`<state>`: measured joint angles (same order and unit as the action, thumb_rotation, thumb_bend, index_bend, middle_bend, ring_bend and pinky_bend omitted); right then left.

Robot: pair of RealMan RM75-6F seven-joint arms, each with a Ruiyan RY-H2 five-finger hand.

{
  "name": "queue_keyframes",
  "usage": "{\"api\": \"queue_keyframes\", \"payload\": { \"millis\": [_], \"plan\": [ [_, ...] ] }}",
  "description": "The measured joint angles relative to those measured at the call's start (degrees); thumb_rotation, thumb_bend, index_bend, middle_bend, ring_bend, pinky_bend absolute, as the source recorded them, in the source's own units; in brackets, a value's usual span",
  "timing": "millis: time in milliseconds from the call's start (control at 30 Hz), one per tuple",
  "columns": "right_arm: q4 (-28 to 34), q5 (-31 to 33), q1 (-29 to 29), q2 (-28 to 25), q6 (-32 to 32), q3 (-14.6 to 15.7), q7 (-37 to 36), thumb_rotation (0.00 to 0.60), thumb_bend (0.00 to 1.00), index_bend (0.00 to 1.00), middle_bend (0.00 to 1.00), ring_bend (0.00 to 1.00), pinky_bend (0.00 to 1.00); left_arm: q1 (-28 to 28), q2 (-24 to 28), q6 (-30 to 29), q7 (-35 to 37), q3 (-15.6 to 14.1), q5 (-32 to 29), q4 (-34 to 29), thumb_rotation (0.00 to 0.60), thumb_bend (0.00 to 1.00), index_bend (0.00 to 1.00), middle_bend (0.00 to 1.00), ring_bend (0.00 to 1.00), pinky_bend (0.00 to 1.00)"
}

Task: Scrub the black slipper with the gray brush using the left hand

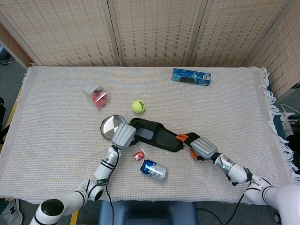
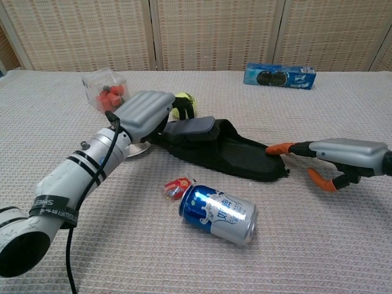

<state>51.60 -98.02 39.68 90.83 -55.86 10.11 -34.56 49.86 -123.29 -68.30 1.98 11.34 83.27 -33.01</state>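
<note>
Chest view puts my left hand [image 2: 145, 110] over the strap end of the black slipper [image 2: 236, 153], fingers wrapped around the gray brush [image 2: 190, 130] and pressing its flat underside onto the slipper's upper, so I judge the scrubbing is under way rather than finished. How much of the surface has been covered I cannot tell — the sole and open end look no different from the rest. My right hand [image 2: 343, 156] lies at the slipper's other end, its orange-tipped fingers [image 2: 279, 147] spread and touching the edge, steadying it without gripping anything. The slipper is matte black, soft-looking, with a broad strap and a shallow footbed; the brush is a smooth gray plastic block with rounded corners, its bristles hidden beneath. Everything sits on a coarse woven cloth over the table [image 1: 225, 112]. Close by are a glossy blue can [image 2: 218, 214] lying on its side, a small red wrapper [image 2: 176, 186], a fuzzy tennis ball [image 1: 138, 106] and a shiny metal dish [image 1: 109, 126] — all round, easily knocked shapes except the wrapper.
</note>
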Motion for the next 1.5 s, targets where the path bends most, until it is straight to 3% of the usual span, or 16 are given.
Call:
{"api": "queue_keyframes", "payload": {
  "millis": [333, 533, 733, 933, 1067, 1233, 1500],
  "plan": [
    [-0.8, 0.1, -0.1, 0.3, 0.0, 0.0, -0.2, 0.600, 0.78, 0.00, 0.00, 0.00, 0.00, 0.2, -0.5, -0.4, 4.6, -1.1, 1.2, 4.2, 0.600, 0.41, 0.34, 0.51, 0.62, 1.00],
    [-0.8, 0.7, -0.3, 0.1, -0.8, -0.8, 0.3, 0.600, 0.78, 0.00, 0.00, 0.00, 0.00, 0.2, 0.1, -4.4, 4.5, -1.9, 2.9, 4.6, 0.600, 0.42, 0.36, 0.54, 0.62, 1.00],
    [-0.3, 0.9, -0.9, -1.1, -1.9, -0.9, 0.5, 0.600, 0.78, 0.00, 0.00, 0.00, 0.00, -0.4, 4.3, -8.4, 1.3, -3.4, 5.1, 3.1, 0.600, 0.42, 0.38, 0.56, 0.62, 1.00],
    [0.7, 1.3, -1.9, -3.0, -4.6, -1.6, 1.1, 0.600, 0.81, 0.00, 0.00, 0.00, 0.00, -3.8, 8.8, -7.7, -1.6, -4.5, 4.6, 1.6, 0.600, 0.42, 0.38, 0.55, 0.62, 1.00],
    [1.2, 2.0, -3.6, -4.5, -8.0, -2.7, 5.5, 0.600, 0.81, 0.00, 0.00, 0.00, 0.00, -6.3, 10.5, -7.2, -0.9, -4.4, 3.2, 1.9, 0.600, 0.42, 0.37, 0.54, 0.62, 1.00],
    [5.8, 2.9, -5.4, -9.0, -12.3, -4.1, 6.6, 0.600, 0.81, 0.00, 0.00, 0.00, 0.00, -7.9, 10.8, -4.7, 0.1, -4.8, 2.0, 5.0, 0.600, 0.42, 0.37, 0.54, 0.62, 1.00],
    [19.9, 1.9, -7.5, -16.9, -19.4, -6.0, 9.7, 0.600, 0.81, 0.00, 0.00, 0.00, 0.00, -8.4, 9.5, 3.5, -0.2, -7.6, 2.5, 12.3, 0.600, 0.42, 0.36, 0.53, 0.62, 1.00]
  ]
}}
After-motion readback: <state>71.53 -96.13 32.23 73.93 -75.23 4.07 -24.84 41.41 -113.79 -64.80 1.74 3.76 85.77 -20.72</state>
